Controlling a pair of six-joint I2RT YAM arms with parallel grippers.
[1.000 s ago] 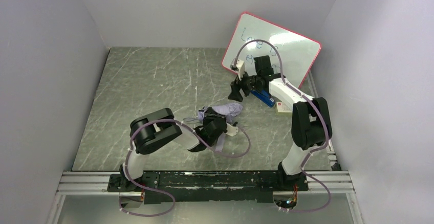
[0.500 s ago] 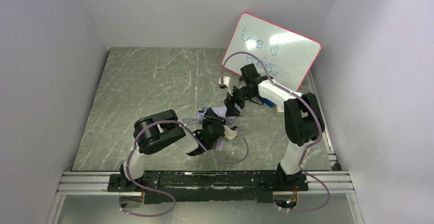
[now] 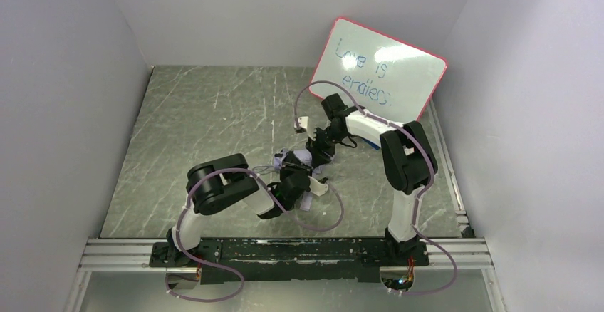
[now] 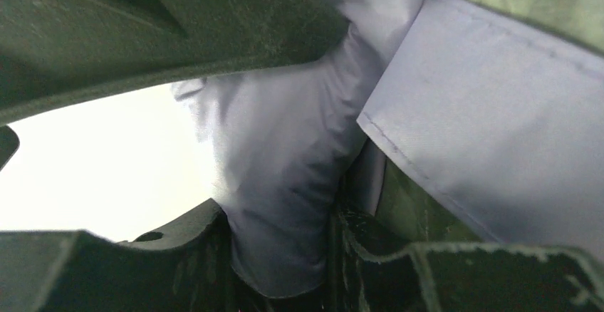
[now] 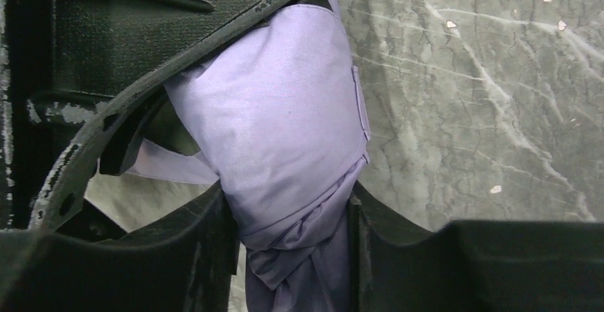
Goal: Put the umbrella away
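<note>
**One Umbrella, One Whiteboard, Two Arms**

The one table (image 3: pixel 214 127) carries a single umbrella (image 3: pixel 300 158) and a single red-framed whiteboard (image 3: pixel 399 70). There are two arms, the left arm (image 3: pixel 221 184) and the right arm (image 3: pixel 406 159). Each ends in one gripper, so two in all: the left gripper (image 3: pixel 290 169) and the right gripper (image 3: pixel 315 154). Two lavender cables (image 3: pixel 333 209) show, one per arm, and one metal rail (image 3: pixel 107 251) at the near edge

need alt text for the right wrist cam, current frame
Close-up of the lavender umbrella, its fabric bunched into a bundle and pinched between the black jaws of the right gripper at the bottom edge. The upper left is filled by black robot hardware overlapping the fabric; the scratched grey-green table shows on the right.
</note>
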